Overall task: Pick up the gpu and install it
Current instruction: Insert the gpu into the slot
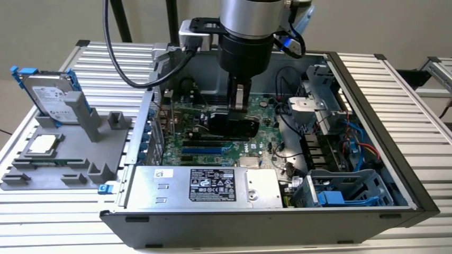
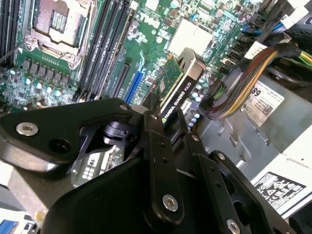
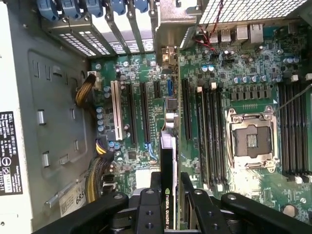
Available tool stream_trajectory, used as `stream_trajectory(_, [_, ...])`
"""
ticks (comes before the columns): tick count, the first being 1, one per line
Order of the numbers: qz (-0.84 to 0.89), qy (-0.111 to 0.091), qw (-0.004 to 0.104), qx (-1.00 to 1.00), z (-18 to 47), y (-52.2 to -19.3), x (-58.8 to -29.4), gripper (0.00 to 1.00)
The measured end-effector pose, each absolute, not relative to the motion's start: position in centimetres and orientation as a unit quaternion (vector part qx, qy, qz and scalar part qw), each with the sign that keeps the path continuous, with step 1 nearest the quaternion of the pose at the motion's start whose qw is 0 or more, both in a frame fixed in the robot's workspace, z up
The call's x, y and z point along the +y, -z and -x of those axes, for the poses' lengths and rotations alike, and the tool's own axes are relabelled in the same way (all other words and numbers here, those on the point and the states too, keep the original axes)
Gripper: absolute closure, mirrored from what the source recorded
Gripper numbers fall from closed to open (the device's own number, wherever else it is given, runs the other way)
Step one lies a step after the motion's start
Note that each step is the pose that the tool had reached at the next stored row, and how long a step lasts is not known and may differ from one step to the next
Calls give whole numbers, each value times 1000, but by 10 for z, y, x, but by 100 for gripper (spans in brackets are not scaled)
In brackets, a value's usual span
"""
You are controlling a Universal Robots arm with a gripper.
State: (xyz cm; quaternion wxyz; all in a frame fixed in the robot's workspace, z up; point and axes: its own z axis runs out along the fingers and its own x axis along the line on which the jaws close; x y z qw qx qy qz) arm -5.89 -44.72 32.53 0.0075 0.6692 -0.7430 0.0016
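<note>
My fingers (image 3: 169,197) were clamped on the gpu (image 3: 168,161), held on edge just above the board (image 3: 224,87). If it tilted or missed its slot, pushing could bend it.

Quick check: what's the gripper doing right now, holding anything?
Gripper: shut on the gpu, holding it edge-down above the motherboard inside the open computer case.

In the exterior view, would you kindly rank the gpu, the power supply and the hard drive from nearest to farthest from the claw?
1. gpu: held in the claw, over the motherboard.
2. power supply: at the case's front.
3. hard drive: outside the case, at the exterior view's left.
</note>
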Motion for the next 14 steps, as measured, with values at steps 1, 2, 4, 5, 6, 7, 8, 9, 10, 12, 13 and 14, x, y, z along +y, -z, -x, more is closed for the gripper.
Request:
stream_trajectory(1, [-669, -2, 7, -743, 59, -324, -447, 100])
stream_trajectory(2, [-669, -2, 8, -743, 60, -323, -447, 100])
stream_trajectory(4, [-669, -2, 7, -743, 61, -321, -447, 100])
stream_trajectory(5, [-669, -2, 8, -743, 62, -319, -447, 100])
stream_trajectory(6, [-669, -2, 8, -743, 63, -317, -447, 100])
stream_trajectory(7, [-669, -2, 8, -743, 63, -316, -447, 100])
stream_trajectory(8, [-669, -2, 8, -743, 63, -315, -447, 100])
stream_trajectory(9, [-669, -2, 8, -743, 63, -315, -447, 100])
stream_trajectory(10, [-669, -2, 8, -743, 63, -315, -447, 100])
stream_trajectory(12, [-669, -2, 8, -743, 63, -315, -447, 100])
stream_trajectory(13, [-669, -2, 8, -743, 63, -315, -447, 100])
stream_trajectory(14, [-669, -2, 8, -743, 63, -315, -447, 100])
